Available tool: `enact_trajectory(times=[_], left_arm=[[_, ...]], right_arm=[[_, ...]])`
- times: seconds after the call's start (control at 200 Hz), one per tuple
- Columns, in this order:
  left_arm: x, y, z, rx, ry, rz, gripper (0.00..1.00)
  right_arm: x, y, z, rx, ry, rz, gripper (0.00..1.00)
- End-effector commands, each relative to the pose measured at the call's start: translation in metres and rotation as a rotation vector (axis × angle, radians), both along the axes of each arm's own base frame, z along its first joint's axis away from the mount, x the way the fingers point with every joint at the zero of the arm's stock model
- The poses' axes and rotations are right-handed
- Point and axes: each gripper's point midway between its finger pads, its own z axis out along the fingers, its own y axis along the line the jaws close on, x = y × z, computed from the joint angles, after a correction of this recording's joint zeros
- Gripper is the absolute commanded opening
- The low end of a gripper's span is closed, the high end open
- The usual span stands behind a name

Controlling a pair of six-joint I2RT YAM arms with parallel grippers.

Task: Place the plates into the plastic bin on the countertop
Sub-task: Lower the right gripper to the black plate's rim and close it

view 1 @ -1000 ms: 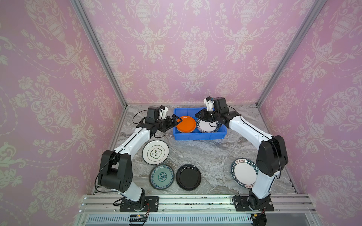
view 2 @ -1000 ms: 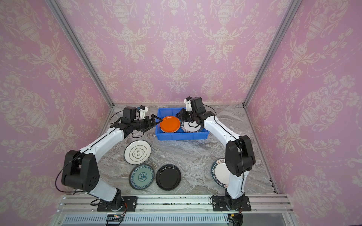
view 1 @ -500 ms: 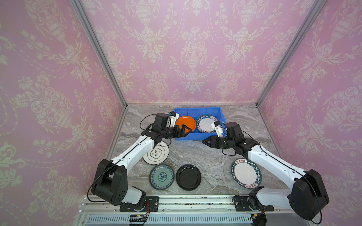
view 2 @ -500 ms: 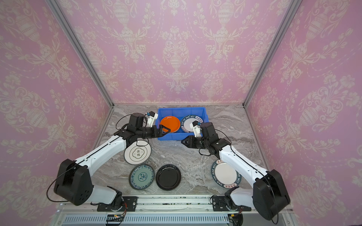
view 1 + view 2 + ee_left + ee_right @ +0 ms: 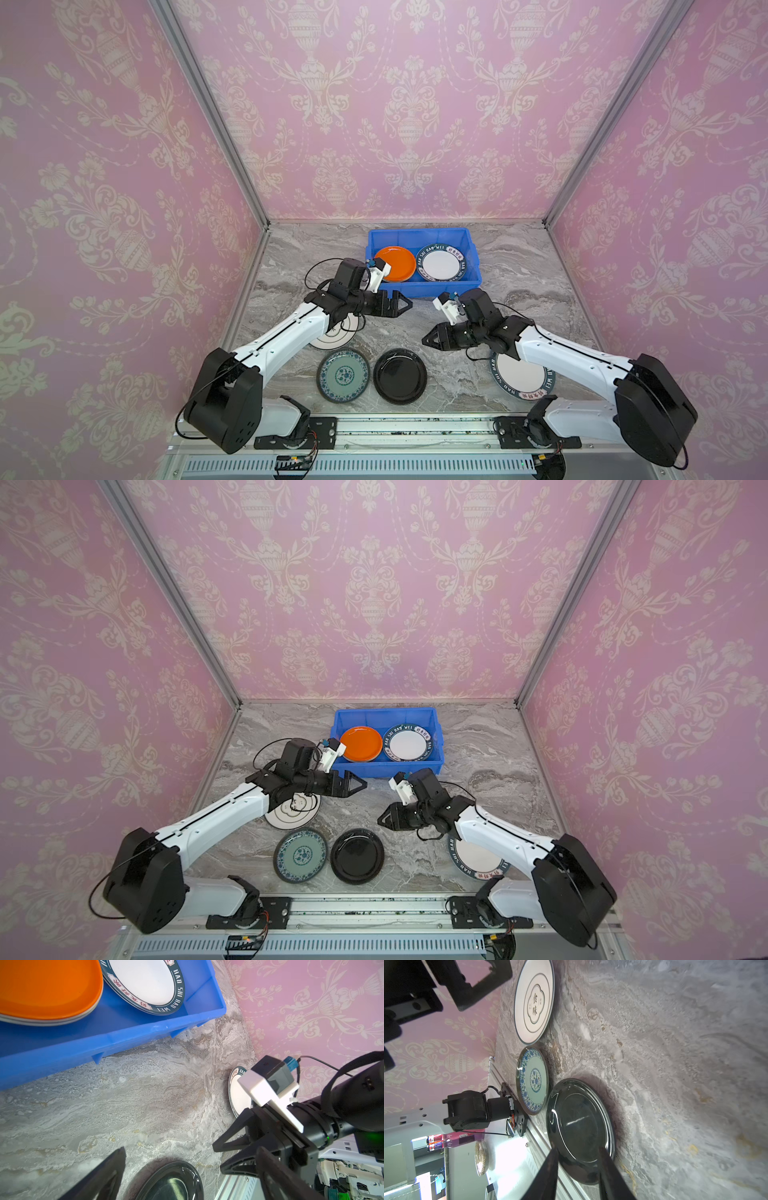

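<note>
1. At twelve o'clock on the grey marble-patterned countertop sits one bright blue rectangular plastic bin.
2. Inside it, an orange round plate lies at nine o'clock (paler rims show beneath it) and one white plate with a dark lettered rim at three.
3. Four plates lie outside:
   - a white plate with Chinese characters at eight;
   - a teal-patterned plate at seven;
   - a black plate at six;
   - a second lettered-rim plate at four.
4. Both grippers are empty: the left gripper gapes wide and the right gripper is narrowly parted.

White-shelled arms have black joints, looped cables, and a black pointed left hand and right hand.
</note>
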Motion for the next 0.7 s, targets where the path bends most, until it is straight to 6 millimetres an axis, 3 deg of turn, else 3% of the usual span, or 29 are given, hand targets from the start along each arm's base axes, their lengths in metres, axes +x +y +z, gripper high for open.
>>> enact_trajectory(times=[0.0,0.235,0.695], left_arm=[[-0.008,0.0,-0.003,0.005,-0.009,-0.026,0.99],[-0.007,0.0,-0.01,0.01,0.003,-0.023,0.99],[-0.004,-0.002,-0.019,0.012,0.019,-0.019,0.99]], right_arm=[[-0.014,0.01,-0.022,-0.015,0.078,0.03,0.33],[-0.027,0.007,-0.056,-0.095,0.172,0.028,0.35],[-0.041,0.009,-0.084,-0.108,0.289,0.041,0.31]])
